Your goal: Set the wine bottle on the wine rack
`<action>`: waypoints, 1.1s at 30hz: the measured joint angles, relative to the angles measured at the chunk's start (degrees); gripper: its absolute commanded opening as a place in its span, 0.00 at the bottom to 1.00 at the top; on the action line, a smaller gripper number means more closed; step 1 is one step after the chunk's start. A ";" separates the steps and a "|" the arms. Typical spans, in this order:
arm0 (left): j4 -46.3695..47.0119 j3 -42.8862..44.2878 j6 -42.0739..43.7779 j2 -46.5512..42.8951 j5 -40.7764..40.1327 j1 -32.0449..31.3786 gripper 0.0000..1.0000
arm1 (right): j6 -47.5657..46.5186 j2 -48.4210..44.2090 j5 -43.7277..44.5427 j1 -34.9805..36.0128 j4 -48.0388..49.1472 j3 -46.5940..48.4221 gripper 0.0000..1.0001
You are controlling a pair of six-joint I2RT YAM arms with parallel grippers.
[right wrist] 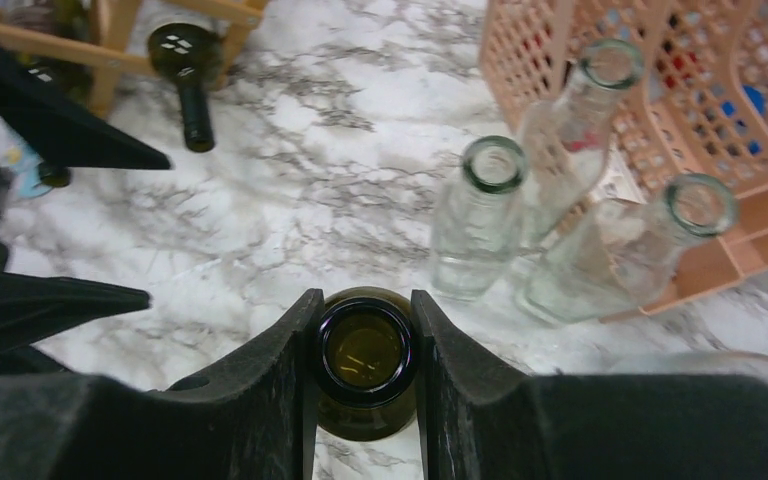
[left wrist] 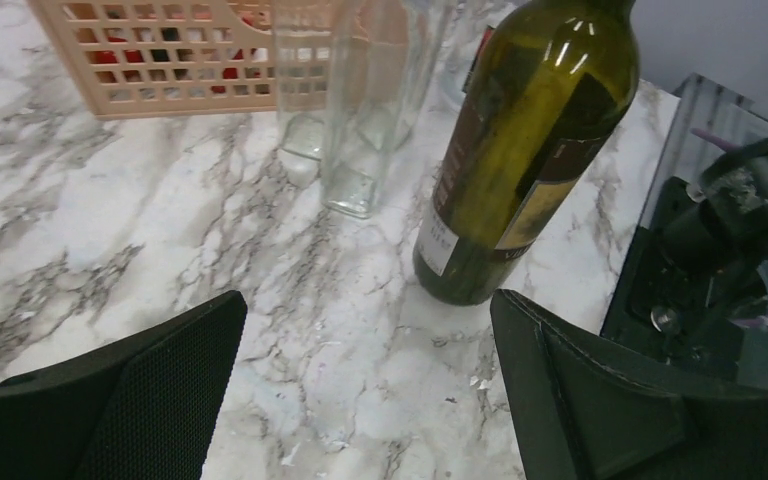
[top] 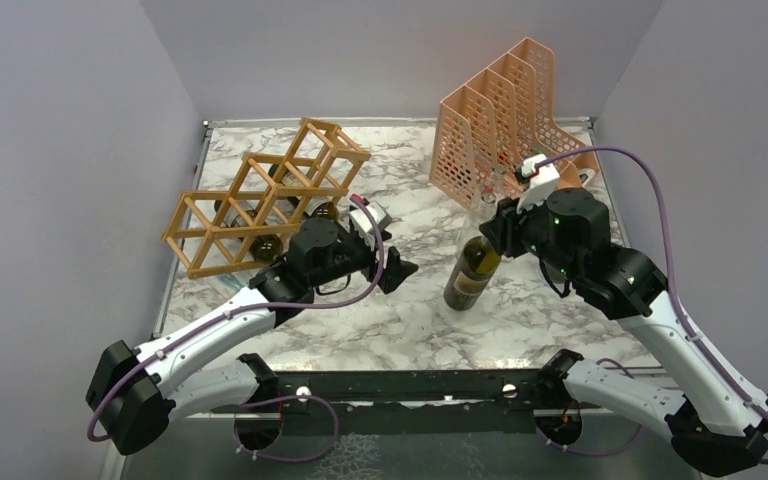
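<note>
The olive-green wine bottle [top: 473, 270] stands on the marble table, leaning slightly. My right gripper [top: 497, 225] is shut on its neck; in the right wrist view both fingers [right wrist: 290, 370] press against the open mouth of the bottle [right wrist: 364, 360]. The light-brown wooden wine rack [top: 260, 195] stands at the back left, and dark bottles [top: 265, 245] lie in its lower cells. My left gripper [top: 397, 268] is open and empty, between the rack and the bottle. In the left wrist view the bottle [left wrist: 520, 150] stands just beyond the open gripper [left wrist: 370, 390].
A peach mesh file holder [top: 505, 110] stands at the back right. Three clear glass bottles [right wrist: 480, 220] stand in front of it, close behind the wine bottle. A dark bottle's neck [right wrist: 195, 110] sticks out of the rack.
</note>
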 measured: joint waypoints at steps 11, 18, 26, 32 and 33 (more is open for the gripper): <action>15.76 -7.28 -3.63 5.66 9.70 -0.13 0.98 | 0.96 4.52 -15.30 0.00 7.13 -0.22 0.01; 22.97 -8.85 -4.24 9.99 14.25 -0.76 0.98 | 1.81 7.37 -18.82 0.00 10.08 1.05 0.01; 29.75 -9.86 -4.28 12.00 16.11 -1.14 0.98 | 2.14 9.20 -21.20 0.00 11.45 6.38 0.01; 37.18 -12.74 -4.55 12.44 15.96 -1.16 0.84 | 2.60 9.18 -23.39 0.00 13.11 8.07 0.01; 38.27 -13.25 -4.28 12.44 15.98 -1.16 0.79 | 2.69 9.18 -23.78 0.00 13.33 8.07 0.01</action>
